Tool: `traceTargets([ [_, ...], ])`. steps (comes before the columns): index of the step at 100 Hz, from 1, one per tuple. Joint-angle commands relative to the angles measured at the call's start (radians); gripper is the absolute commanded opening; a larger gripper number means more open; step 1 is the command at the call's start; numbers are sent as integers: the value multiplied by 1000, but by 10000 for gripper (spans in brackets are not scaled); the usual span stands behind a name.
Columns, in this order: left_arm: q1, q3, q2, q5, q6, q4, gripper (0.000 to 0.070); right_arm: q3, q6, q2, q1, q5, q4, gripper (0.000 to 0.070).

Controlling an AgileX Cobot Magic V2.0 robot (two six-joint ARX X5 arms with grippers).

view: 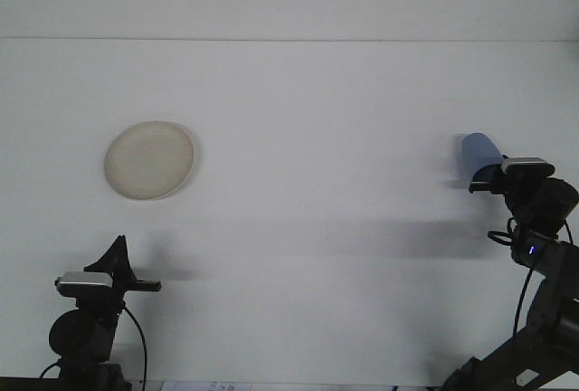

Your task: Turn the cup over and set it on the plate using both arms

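Note:
A round cream plate (149,160) lies flat on the white table, left of centre. At the far right a blue cup (479,150) is tilted, its upper end leaning left. My right gripper (486,182) is shut on the cup's lower end. My left gripper (120,262) sits low at the bottom left, below the plate and well apart from it, holding nothing.
The white table (317,228) reaches back to a straight far edge (289,40). The right arm's black links and cable (534,319) rise from the bottom right corner. The left arm's base (83,341) stands at the bottom left.

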State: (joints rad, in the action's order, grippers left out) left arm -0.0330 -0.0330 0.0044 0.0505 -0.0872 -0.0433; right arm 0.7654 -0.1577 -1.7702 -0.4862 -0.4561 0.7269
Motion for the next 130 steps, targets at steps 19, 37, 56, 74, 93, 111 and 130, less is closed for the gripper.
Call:
traceTargets([
  [19,0,19,-1,3,2,-10,15,9,242,72,-4,-38,-40,1],
  [37,0,19,-2,3,2,-10,15,9,383,294,18,-26,-265,1],
  [56,0,19,-2,3,2,-10,15,30,365,635,149,109,-723,1],
  [74,0,19,-1,3,2,-10,15,154,306,836,381,190,-1136,1],
  [93,0,19,-1,3,2,-10,15,361,291,787,711,237,-1509,1],
  [111,0,19,-1,3,2,-10,15,510,270,614,998,304,-1759,1],
  [130,0,19,-1,3,2,-10,15,606,236,417,1165,307,-1883,1],
])
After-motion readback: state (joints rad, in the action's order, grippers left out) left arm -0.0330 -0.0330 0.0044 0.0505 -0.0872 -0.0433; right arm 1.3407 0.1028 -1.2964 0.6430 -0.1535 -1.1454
